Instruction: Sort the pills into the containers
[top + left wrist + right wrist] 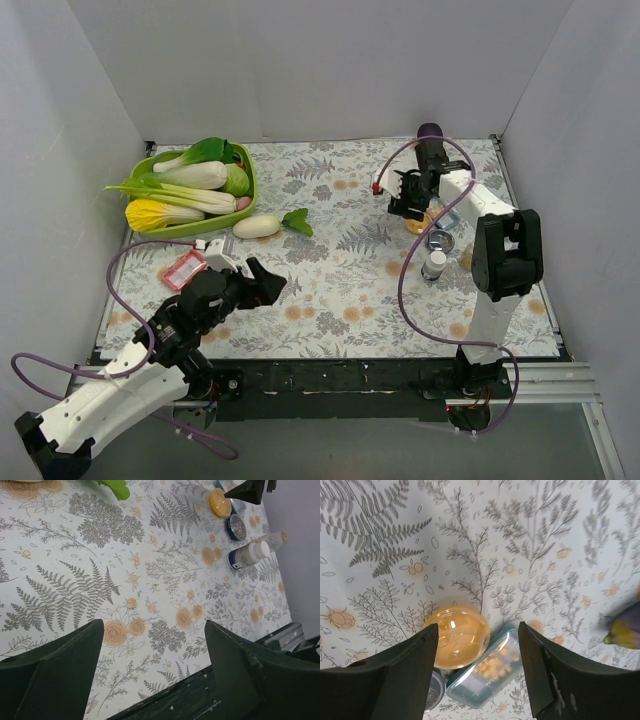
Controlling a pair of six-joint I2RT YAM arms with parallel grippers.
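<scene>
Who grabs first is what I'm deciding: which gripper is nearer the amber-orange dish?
Right. The right gripper hangs open just over the amber-orange dish. The left gripper, also open, is far off across the table, near its front left.

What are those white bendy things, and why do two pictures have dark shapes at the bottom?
Those are two robot arms bolted to a table. One picture looks down from above. The other two come from a camera on each wrist; the dark shapes are that arm's own fingers. The left gripper is open over bare table. The right gripper is open above an orange dish beside a blue pill box. A bottle stands near them. A green tray holds vegetables. Nothing is held.
</scene>
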